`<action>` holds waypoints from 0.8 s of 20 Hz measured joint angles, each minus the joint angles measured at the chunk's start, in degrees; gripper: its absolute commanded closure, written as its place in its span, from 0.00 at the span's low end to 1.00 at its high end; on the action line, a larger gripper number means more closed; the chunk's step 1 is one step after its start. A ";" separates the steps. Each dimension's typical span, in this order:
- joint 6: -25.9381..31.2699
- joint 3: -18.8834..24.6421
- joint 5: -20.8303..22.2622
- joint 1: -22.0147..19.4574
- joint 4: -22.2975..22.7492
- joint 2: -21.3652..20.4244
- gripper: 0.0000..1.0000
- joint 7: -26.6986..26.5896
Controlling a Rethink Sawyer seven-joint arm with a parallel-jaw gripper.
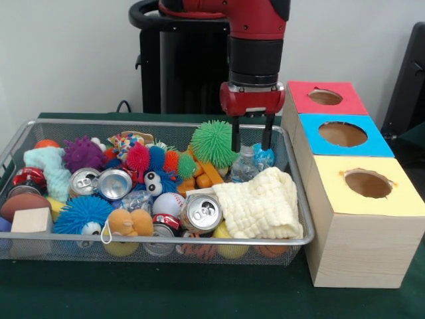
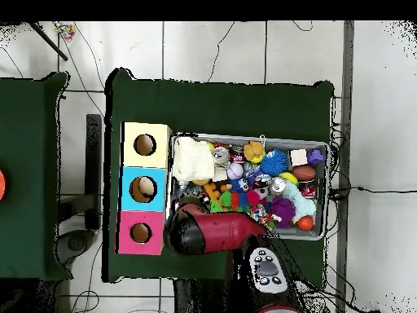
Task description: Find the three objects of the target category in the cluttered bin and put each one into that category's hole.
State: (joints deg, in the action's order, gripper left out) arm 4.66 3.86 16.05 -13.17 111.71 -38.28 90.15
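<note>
One gripper [image 1: 251, 138] open above bottle [image 1: 244, 166]; bin [image 1: 60, 126] cluttered.

Three box tops: pink box [image 1: 325, 97], blue box [image 1: 342, 135], yellow box [image 1: 367, 185]. Table cloth [image 1: 166, 292]: dark green. Spiky ball [image 1: 214, 143]: light green. Folded cloth [image 1: 263, 207]: cream, waffle-textured. Arm [image 1: 255, 33]: red and black.

Toys and cans crowd the wire bin [image 1: 295, 243] throughout, while the three box holes [image 1: 342, 133] lie unobstructed.
</note>
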 measured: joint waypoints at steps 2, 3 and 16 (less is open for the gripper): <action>-0.41 -0.13 0.00 0.51 0.98 -0.07 0.00 0.00; -0.58 -0.13 -0.01 0.58 1.23 -0.09 0.00 0.00; -4.25 0.14 -0.02 -1.96 5.90 -0.11 0.00 0.00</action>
State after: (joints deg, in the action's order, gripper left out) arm 0.41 3.99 16.03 -15.12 117.61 -38.39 90.15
